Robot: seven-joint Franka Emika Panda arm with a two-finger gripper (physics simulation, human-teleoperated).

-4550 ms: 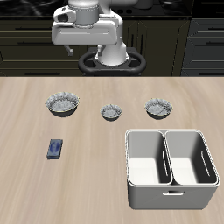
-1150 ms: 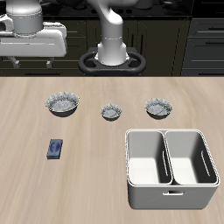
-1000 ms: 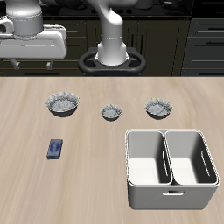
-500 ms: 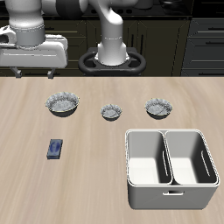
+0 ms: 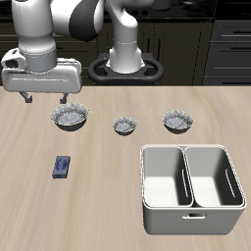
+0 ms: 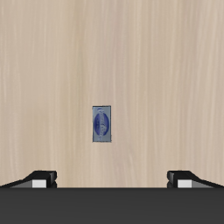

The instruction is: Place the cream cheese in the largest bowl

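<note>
The cream cheese (image 5: 62,167) is a small flat blue box lying on the wooden table towards the left. It also shows in the wrist view (image 6: 101,122), straight below the hand. The largest bowl (image 5: 72,118), grey with a ruffled rim, sits just behind the box. My gripper (image 5: 47,100) hangs open and empty high above the table, over the cream cheese. In the wrist view my gripper (image 6: 112,179) has its fingertips (image 6: 39,178) spread wide apart, with nothing between them.
The smallest ruffled bowl (image 5: 125,125) and the mid-sized ruffled bowl (image 5: 178,121) stand in a row with the largest one. A white two-compartment bin (image 5: 191,186) stands near the front edge. The robot base (image 5: 125,67) is at the back.
The arm has swung from above its base out toward the cream cheese's side of the table and come lower and forward. The gripper stays open. Nothing on the table has moved.
</note>
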